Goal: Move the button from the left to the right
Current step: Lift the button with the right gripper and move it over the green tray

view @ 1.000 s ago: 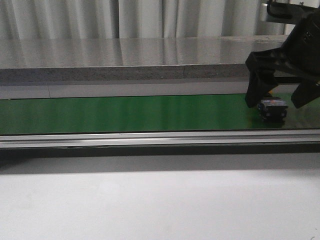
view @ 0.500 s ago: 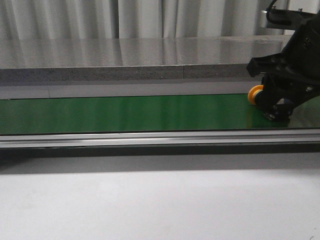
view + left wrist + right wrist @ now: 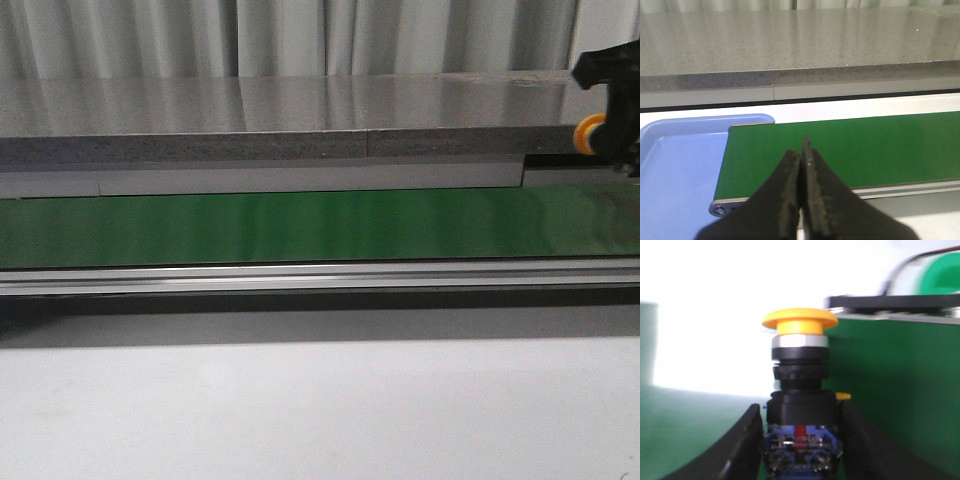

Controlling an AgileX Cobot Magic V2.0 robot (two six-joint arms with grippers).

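Note:
The button (image 3: 800, 405) has a round yellow mushroom cap and a black boxy body with blue and red marks. My right gripper (image 3: 800, 440) is shut on its body, one black finger on each side. In the front view only its yellow cap (image 3: 590, 133) shows at the far right edge, lifted above the green belt (image 3: 300, 225), beside the black gripper (image 3: 625, 110), which is mostly cut off. My left gripper (image 3: 801, 155) is shut and empty, held back in front of the green belt (image 3: 865, 150).
A blue tray (image 3: 675, 170) lies at the belt's left end. A grey stone-like counter (image 3: 260, 125) runs behind the belt, a metal rail (image 3: 300, 277) along its front, and a white table surface (image 3: 300, 410) lies nearer.
My right gripper closed on the button, lifted it off the belt and carried it up and to the right, almost out of the front view.

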